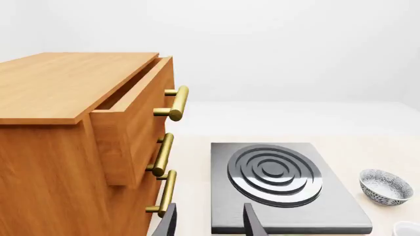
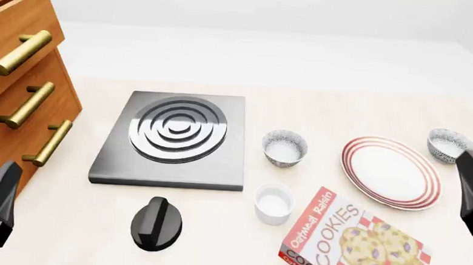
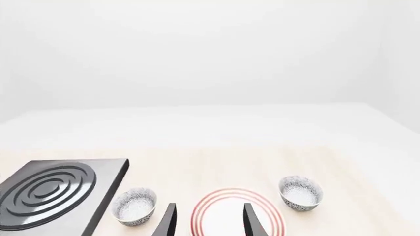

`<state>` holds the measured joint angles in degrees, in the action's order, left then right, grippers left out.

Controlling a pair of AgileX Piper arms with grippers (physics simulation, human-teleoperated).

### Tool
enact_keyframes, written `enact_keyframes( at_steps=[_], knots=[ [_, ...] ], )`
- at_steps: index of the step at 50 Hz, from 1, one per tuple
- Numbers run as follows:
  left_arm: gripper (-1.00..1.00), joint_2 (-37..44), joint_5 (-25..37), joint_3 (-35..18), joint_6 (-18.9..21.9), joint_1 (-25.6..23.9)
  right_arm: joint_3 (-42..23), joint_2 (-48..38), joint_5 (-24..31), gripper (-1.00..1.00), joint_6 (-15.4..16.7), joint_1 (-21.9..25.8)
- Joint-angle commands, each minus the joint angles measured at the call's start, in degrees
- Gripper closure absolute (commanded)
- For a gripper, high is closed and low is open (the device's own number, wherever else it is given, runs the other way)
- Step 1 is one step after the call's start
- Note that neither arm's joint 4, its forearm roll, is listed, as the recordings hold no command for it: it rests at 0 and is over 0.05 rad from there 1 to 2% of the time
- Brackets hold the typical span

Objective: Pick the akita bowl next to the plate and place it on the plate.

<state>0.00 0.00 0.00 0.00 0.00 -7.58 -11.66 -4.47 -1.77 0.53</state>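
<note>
On the table: two akita bowls (image 2: 285,148) (image 2: 449,144), one plate (image 2: 391,172).

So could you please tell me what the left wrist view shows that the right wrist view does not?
Only the left wrist view shows the wooden drawer cabinet with its brass handles and the top drawer slightly open. Only the right wrist view shows the plate and the second speckled bowl at its far side. Both show the stove and the speckled bowl between stove and plate, and each shows its own open gripper, left and right.
</note>
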Motion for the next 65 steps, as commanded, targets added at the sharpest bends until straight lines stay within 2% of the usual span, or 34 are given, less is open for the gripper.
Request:
enact_keyframes(
  at_steps=[1, 44, 65],
  knots=[
    [-1.0, 0.0, 0.0, 0.0, 0.0, 0.0, -1.2, -2.8, -1.6, -1.0, -0.1, 0.5],
    [-1.0, 0.0, 0.0, 0.0, 0.0, 0.0, -6.5, -16.3, -8.7, -1.0, -0.4, 1.1],
    [-1.0, 0.0, 0.0, 0.0, 0.0, 0.0, -7.7, -23.4, -13.5, -1.0, 0.7, 0.7]
  ],
)
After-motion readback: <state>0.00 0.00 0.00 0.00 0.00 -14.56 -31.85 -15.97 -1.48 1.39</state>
